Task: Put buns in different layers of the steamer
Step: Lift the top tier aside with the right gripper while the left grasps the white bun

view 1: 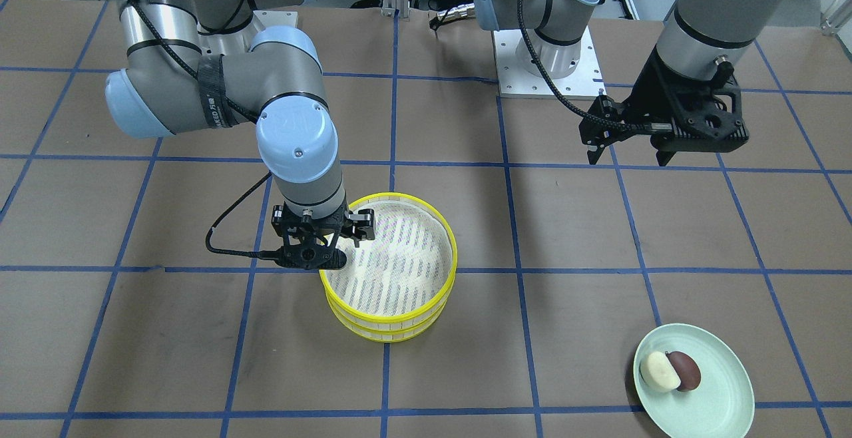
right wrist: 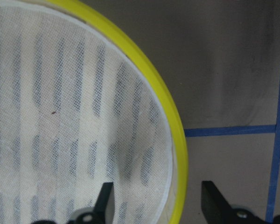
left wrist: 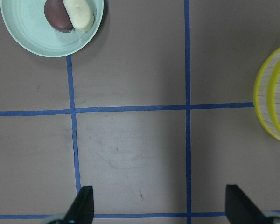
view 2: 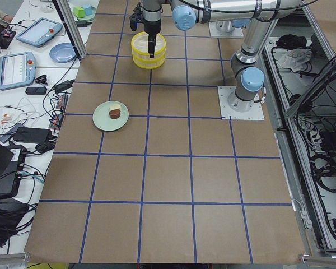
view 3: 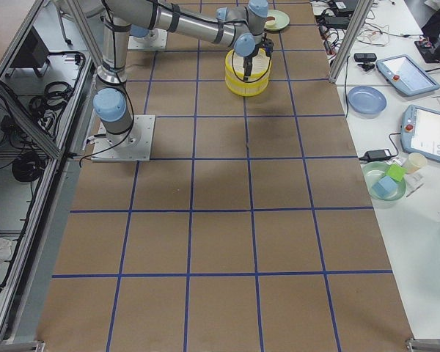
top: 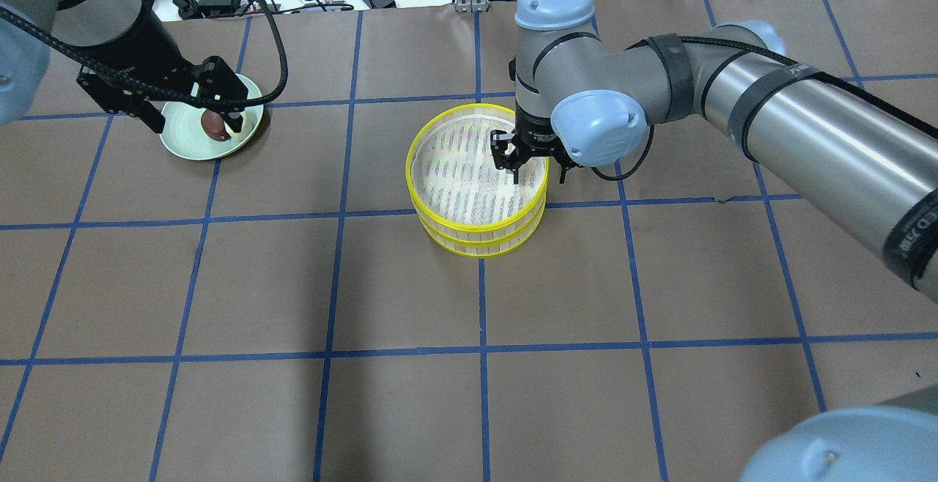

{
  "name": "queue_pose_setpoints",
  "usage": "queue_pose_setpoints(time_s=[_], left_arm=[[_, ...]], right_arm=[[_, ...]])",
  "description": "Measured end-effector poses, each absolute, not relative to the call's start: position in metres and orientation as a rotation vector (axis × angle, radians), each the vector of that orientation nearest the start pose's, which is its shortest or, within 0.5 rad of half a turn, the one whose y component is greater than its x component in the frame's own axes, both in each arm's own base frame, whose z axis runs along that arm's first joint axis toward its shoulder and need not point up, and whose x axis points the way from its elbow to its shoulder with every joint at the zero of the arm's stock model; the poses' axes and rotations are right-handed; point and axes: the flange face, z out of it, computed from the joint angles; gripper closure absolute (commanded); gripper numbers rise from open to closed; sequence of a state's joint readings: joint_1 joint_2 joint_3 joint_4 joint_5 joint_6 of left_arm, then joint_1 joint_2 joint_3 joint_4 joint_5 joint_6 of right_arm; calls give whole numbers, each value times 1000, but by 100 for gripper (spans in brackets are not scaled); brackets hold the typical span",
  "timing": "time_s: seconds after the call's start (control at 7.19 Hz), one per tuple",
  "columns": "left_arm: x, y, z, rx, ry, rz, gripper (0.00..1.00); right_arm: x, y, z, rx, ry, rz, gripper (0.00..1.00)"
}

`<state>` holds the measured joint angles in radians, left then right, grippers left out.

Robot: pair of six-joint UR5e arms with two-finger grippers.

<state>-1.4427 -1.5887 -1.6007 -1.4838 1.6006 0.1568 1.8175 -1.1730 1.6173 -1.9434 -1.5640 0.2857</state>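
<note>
Lower yellow-rimmed round steamer tray [view 1: 383, 330] mostly hidden beneath matching upper tray [view 1: 399, 258], stacked on brown counter [view 1: 566, 291]. Cream-white bun [view 1: 659, 371] and dark reddish-brown bun [view 1: 687, 371] touching on pale green plate [view 1: 722, 395]; cream one masked in overhead view. Right jaws spread, straddling upper tray's rim. Left jaws spread wide above counter, apart from plate.

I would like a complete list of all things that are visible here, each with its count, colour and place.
steamer trays: two, yellow rims, white mesh bases, stacked at the table centre
cream-white bun: one, on the green plate, touching the other bun
reddish-brown bun: one, on the green plate
green plate: one, pale green, near the table edge far from the robot
table: one, brown cover, blue tape grid
tablets: two, grey and light blue, side bench
blue plate: one, side bench
left claw: one, black, open, empty, in the air
right claw: one, black, open, straddling the upper tray's rim
</note>
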Motion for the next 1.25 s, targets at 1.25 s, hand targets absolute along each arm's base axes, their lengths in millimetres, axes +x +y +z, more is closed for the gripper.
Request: queue_pose_setpoints(time_s=[1.25], left_arm=[[54, -661, 298, 663, 2933, -318, 0]], right_arm=[[78, -562, 381, -61, 3201, 186, 100]])
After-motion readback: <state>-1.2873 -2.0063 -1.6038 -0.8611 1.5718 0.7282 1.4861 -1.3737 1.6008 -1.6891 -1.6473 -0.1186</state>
